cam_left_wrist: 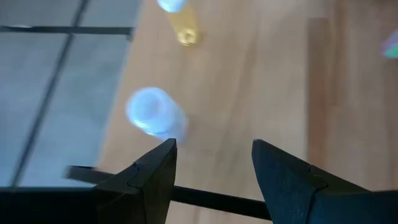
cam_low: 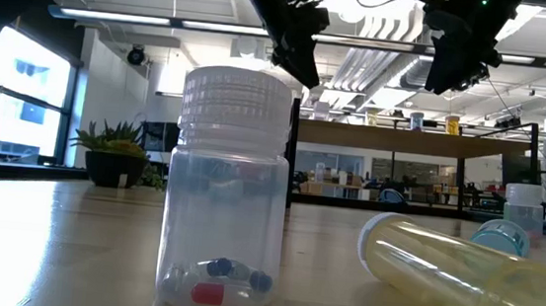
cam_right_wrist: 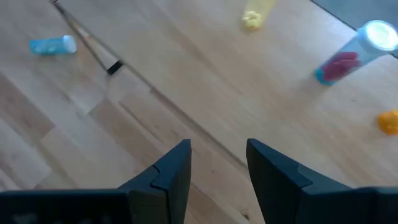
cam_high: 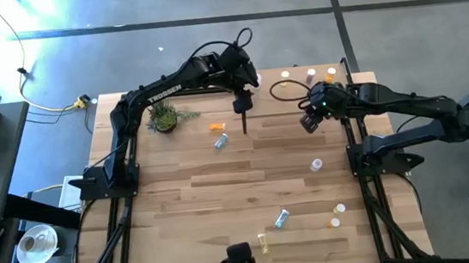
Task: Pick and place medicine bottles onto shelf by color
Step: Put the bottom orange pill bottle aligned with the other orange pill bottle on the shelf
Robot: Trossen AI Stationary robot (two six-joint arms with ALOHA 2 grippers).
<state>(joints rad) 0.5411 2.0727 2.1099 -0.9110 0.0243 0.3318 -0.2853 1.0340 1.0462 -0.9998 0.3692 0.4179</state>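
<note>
Medicine bottles lie scattered on the planked table: an orange one [cam_high: 217, 126] and a pale blue one [cam_high: 221, 141] near the middle, a clear one [cam_high: 315, 165], and others toward the near edge [cam_high: 282, 219]. Three bottles [cam_low: 415, 119] stand on the shelf [cam_low: 403, 140] at the far right. My left gripper [cam_left_wrist: 214, 146] hangs open above the shelf's left end [cam_high: 243, 106], beside a pale blue bottle [cam_left_wrist: 152, 112] and short of a yellow one [cam_left_wrist: 180, 25]. My right gripper [cam_right_wrist: 217, 146] hovers open over bare table [cam_high: 311, 120], nothing between its fingers.
A potted plant [cam_high: 164, 117] stands at the far left of the table. A black cable loop [cam_high: 287, 92] hangs from my right arm. Close to the low camera a clear bottle [cam_low: 224, 198] stands upright and a yellow one [cam_low: 460, 278] lies on its side.
</note>
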